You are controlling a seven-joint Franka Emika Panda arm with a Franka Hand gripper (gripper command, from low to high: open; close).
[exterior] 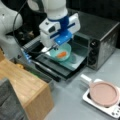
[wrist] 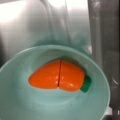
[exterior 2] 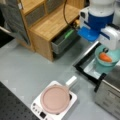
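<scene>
1. The scene is a grey table (exterior: 72,100) with a metal oven (exterior: 100,32) at a front view's right. Its door (exterior: 75,62) is dropped open and lies flat.
2. My gripper (exterior: 54,47) hangs over that door, just in front of the oven mouth. It also shows in a front view (exterior 2: 106,50), below the blue and white wrist.
3. As I read both front views, the gripper is open above the teal bowl (exterior: 67,48). The fingers themselves are mostly hidden by the wrist housing.
4. The bowl seems to rest on the door and not hang above it; a shadow lies on the door beside it. In a front view the bowl (exterior 2: 113,53) sits between the wrist and the oven's front.
5. A carrot (wrist: 58,78) lies loose on the bowl's floor. It is orange with a seam across its middle and a green stub at the wrist view's right. It also shows in both front views (exterior: 62,54) (exterior 2: 105,57).
6. I judge that a grasp of the bowl would be a one-sided hold on a round rim. The bowl would want to swing or sag, and any tilt would roll the carrot toward the low side. A level wrist and slow travel suit it.
7. The open door lies flat at the wrist view's right, so there is open room above that side.
8. A wooden cabinet (exterior 2: 50,25) stands farther out, with a grey drawer (exterior 2: 63,41) pulled open.
9. A pan (exterior 2: 55,98) with a pink lid sits on a white hob (exterior 2: 72,98), well apart from the bowl.
</scene>
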